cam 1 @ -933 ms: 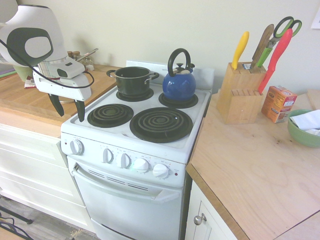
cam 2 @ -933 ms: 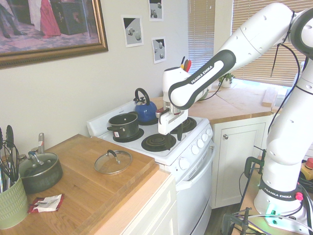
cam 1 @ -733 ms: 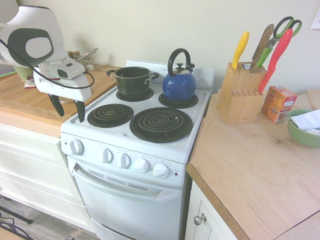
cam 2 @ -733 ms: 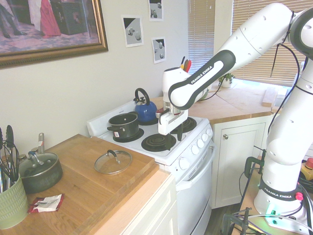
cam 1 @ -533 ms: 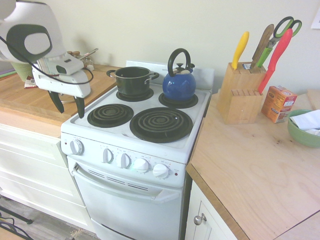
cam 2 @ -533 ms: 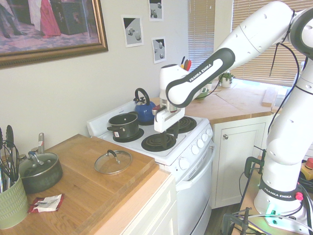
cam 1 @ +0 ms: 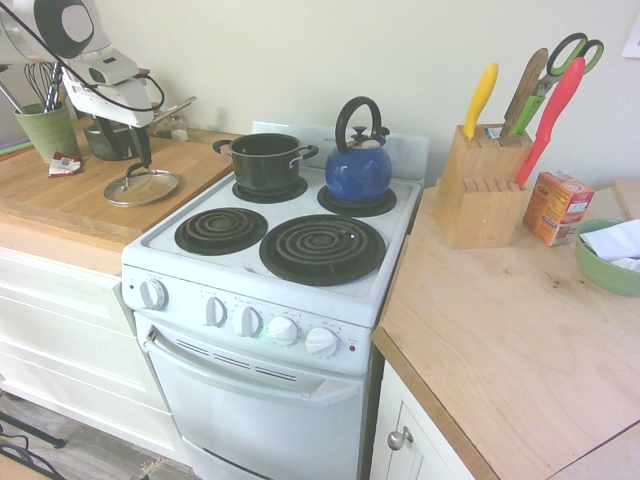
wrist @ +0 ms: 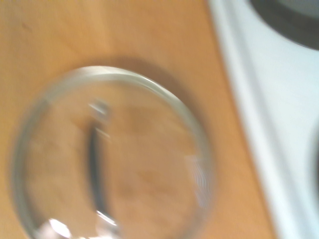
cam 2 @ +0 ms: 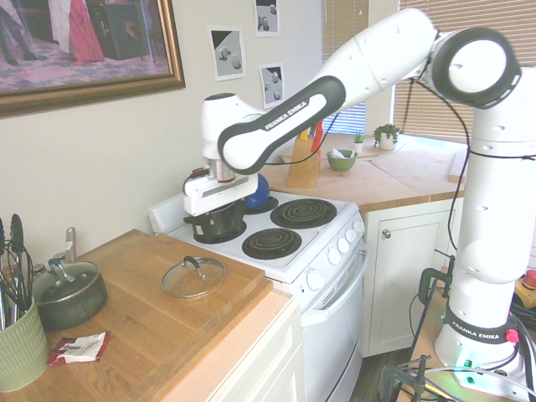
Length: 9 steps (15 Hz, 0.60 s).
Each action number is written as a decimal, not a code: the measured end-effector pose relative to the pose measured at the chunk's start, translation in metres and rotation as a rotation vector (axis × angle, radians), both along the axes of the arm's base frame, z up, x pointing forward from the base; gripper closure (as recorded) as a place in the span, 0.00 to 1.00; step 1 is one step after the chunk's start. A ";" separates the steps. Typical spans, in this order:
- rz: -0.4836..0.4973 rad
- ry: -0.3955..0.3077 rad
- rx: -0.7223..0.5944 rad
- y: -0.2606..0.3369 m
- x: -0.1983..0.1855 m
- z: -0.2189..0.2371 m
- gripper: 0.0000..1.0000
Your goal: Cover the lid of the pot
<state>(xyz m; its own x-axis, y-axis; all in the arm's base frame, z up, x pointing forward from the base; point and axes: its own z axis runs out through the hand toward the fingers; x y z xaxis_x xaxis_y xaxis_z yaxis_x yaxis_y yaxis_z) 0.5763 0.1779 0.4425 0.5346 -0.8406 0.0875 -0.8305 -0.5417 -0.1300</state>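
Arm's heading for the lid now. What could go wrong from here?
1. The lid is flat glass with a thin arched handle; the open gripper may close off-centre and slip or tip it.
2. The pot sits on the back burner right beside the blue kettle; a carried lid could knock the kettle or the pot's side handle.
3. A second pot and a utensil cup stand nearby on the counter; a wide swing might hit them.

"FRANKA EMIKA" runs along the white arm (cam 2: 285,117); nothing else reads.

glass lid (cam 2: 193,277) on wooden counter (cam 2: 126,318), uncovered pot (cam 2: 214,223)
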 end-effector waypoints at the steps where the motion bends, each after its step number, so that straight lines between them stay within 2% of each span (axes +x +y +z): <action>1: 0.004 0.014 -0.003 0.011 0.011 -0.005 0.00; 5: 0.021 0.050 -0.008 0.036 0.039 -0.036 0.00; 9: -0.002 0.071 -0.017 0.026 0.067 -0.059 0.00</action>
